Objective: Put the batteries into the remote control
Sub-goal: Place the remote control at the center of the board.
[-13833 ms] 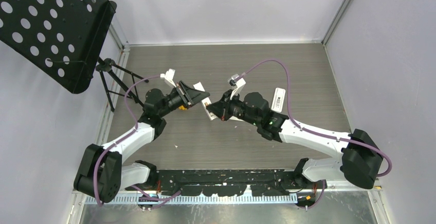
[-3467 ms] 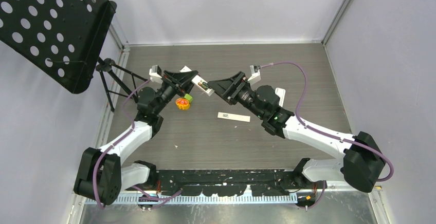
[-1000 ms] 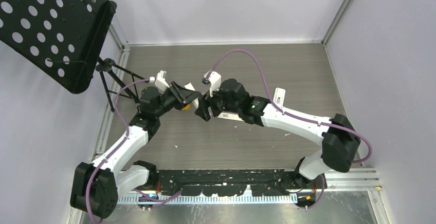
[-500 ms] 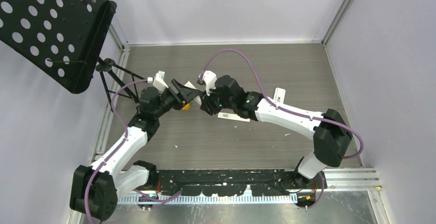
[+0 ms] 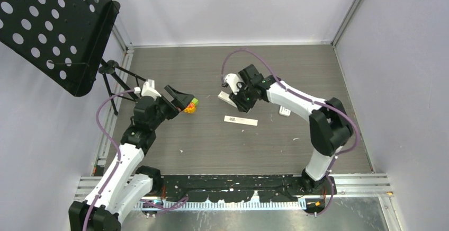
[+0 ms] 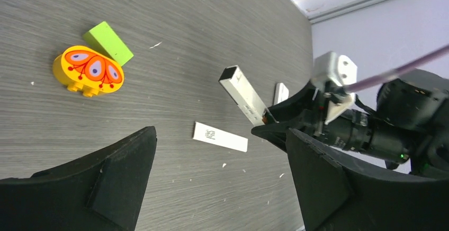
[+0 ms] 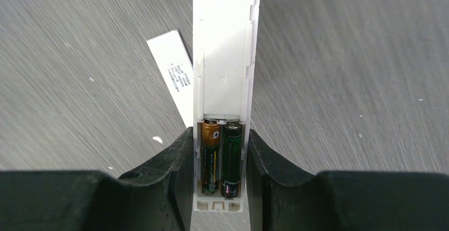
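Right jaws clamped on the side edges of the remote control, gripping at the battery end, so the long white body juts out past the fingers. Back cover off; two batteries sit side by side in the compartment, one brownish, one dark green, both between the pads. The white cover strip lies flat on the bench, near the held remote and apart from it. Left jaws spread wide with nothing between them, just beside the orange toy, which touches a green block. Bare woodgrain separates the two grippers, and more runs from the strip to the near rail. Another white piece lies under the right forearm, partly hidden. The bench ends at grey walls on the far and right sides. A perforated black panel overhangs the far-left corner.
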Action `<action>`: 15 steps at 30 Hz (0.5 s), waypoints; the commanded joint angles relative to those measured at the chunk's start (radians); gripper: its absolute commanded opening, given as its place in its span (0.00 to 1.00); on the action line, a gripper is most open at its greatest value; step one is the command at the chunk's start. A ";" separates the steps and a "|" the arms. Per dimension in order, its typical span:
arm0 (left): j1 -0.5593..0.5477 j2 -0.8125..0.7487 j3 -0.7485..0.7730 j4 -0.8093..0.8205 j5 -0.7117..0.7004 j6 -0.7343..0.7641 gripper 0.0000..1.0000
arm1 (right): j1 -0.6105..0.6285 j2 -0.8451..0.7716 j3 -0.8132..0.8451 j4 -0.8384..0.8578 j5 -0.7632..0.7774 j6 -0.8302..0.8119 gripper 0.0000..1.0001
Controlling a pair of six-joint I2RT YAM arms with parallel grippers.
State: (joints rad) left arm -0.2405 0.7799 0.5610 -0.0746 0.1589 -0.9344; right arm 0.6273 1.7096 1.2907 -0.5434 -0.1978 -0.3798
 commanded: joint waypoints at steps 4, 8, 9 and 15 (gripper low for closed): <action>0.004 0.048 0.046 -0.042 0.101 0.077 0.90 | -0.020 0.131 0.140 -0.234 0.075 -0.163 0.06; 0.004 0.102 0.065 -0.030 0.176 0.083 0.87 | -0.021 0.180 0.154 -0.244 0.071 -0.179 0.06; 0.004 0.113 0.065 -0.019 0.194 0.082 0.86 | -0.023 0.191 0.156 -0.250 0.070 -0.184 0.06; 0.004 0.147 0.063 0.007 0.222 0.075 0.86 | -0.038 0.250 0.178 -0.253 0.099 -0.187 0.08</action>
State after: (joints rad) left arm -0.2405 0.9176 0.5777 -0.1097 0.3275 -0.8776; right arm 0.5980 1.9339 1.4166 -0.7799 -0.1314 -0.5446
